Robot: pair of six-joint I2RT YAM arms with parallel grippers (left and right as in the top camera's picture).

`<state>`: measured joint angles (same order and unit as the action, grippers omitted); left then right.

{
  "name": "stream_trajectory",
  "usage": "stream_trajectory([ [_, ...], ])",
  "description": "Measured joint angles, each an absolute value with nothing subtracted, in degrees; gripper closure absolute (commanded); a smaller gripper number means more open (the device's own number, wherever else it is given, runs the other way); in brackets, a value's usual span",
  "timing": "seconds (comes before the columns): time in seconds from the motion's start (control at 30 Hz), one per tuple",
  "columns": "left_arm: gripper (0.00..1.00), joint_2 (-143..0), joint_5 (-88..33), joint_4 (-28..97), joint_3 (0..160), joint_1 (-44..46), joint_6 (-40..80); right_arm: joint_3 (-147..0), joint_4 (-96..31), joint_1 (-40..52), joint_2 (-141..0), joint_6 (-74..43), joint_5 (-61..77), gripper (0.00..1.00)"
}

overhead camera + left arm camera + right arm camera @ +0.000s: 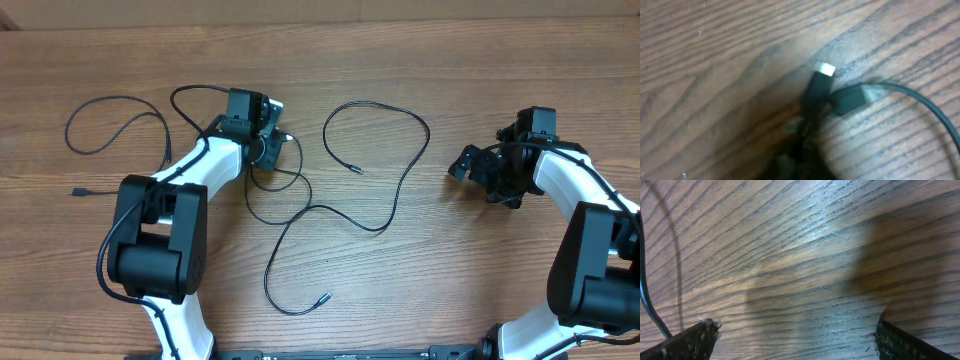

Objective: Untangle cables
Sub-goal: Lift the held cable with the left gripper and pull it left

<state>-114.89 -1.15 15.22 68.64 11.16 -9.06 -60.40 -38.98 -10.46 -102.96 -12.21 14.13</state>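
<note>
Reaching over the knot of cables [275,185] left of the middle of the table [400,300], the left gripper [272,140] stood clenched at the knot's upper edge. In its wrist view a silver-tipped plug [822,82] jutted out just ahead of the dark fingers, touching a second plug [850,99] whose cord curved off to the right; the blur hid whether a cord was actually pinched between the jaws. One loose loop [110,120] lay to the left of that arm; a long cord [400,185] wound from the knot toward the centre. The right gripper [478,175] hung released, jaws spread wide over bare wood, well apart from every cord.
</note>
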Motion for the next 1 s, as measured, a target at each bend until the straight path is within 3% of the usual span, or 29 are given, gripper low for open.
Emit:
stream_trajectory([
  [0.33, 0.96, -115.20, -1.28, 19.09, 70.61, 11.16, -8.88, -60.40, -38.98, -10.46, -102.96, -12.19, 14.11, 0.00],
  [0.7, 0.96, -109.82, -0.43, 23.35, 71.31, 11.16, -0.60, -60.40, -38.98, -10.46, -102.96, -12.21, 14.11, 0.00],
  [1.0, 0.96, -108.49, 8.86, 23.73, 71.31, 11.14, 5.13, -60.40, -38.98, -10.46, -102.96, -12.21, 14.13, 0.00],
])
